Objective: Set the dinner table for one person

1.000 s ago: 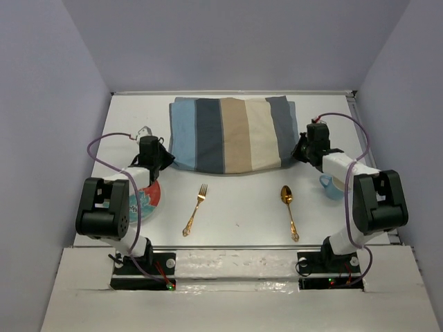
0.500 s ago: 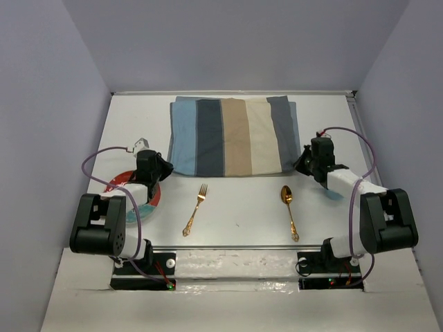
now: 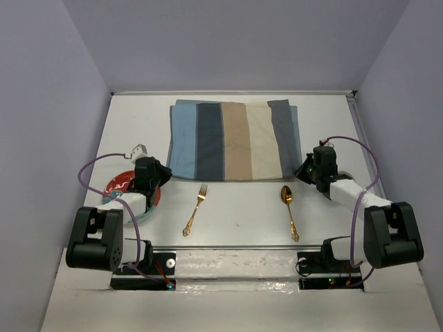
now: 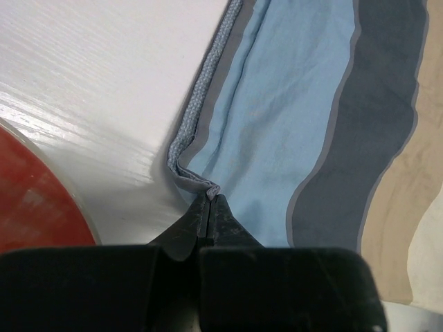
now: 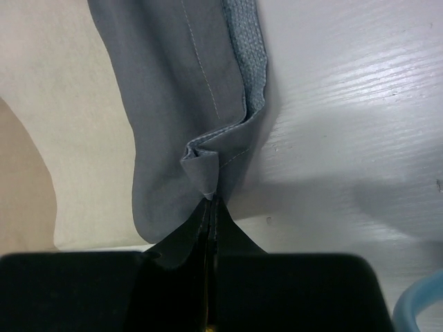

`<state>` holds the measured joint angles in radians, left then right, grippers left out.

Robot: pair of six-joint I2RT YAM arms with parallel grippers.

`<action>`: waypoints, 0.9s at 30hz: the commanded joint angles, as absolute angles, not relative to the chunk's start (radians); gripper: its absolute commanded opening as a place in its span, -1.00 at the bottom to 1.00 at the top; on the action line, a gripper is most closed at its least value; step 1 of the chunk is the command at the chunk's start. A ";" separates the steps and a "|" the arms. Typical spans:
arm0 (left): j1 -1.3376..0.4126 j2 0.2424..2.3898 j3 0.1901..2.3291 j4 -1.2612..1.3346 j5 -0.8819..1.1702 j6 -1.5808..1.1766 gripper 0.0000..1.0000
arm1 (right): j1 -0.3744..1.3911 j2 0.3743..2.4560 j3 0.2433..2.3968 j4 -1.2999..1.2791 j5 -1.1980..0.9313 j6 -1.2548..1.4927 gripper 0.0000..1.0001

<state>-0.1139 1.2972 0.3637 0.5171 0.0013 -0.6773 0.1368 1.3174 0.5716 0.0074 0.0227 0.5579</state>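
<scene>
Both arms are out over the table (image 3: pixel 131 124), the big white top that fills the floor of the booth, and each has hold of the striped placemat (image 3: pixel 235 138). The left claw (image 4: pixel 211 200) is pinched shut on the mat's near-left corner, a small fold of blue cloth caught between its tips. The right claw (image 5: pixel 210 199) is closed the same way on the near-right corner, where the grey cloth is puckered.

The mat lies on the far side of both claws, spread across the far middle of the table. Its long axis runs left to right, roughly level with the near edge. Each arm holds its own side's corner, so neither is nearer than the other. To my eye that even hold is what matters, because any drag toward the near edge would need both claws to travel together or the mat will skew.

The gold fork (image 3: pixel 195 209) and spoon (image 3: pixel 289 211) lie just nearer than the mat's near hem, handles pointing at the near edge. The plate (image 3: pixel 118 185) sits near the left edge, under the left arm.
</scene>
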 commanded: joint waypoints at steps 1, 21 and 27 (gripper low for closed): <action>-0.129 1.261 0.351 0.551 -0.012 -0.658 -1.00 | 0.127 1.263 0.545 0.022 0.058 0.568 -1.00; -0.221 1.020 0.417 0.422 -0.060 -0.637 0.70 | 0.159 1.172 0.653 -0.067 0.049 0.525 -0.10; -0.261 0.933 0.515 0.358 -0.054 -0.611 0.70 | 0.238 1.316 0.707 -0.032 0.060 0.538 -0.87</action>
<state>-0.2405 0.9970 0.4145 0.3920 -0.0391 -0.6506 0.1890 1.2381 0.6590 -0.0704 0.0666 0.5453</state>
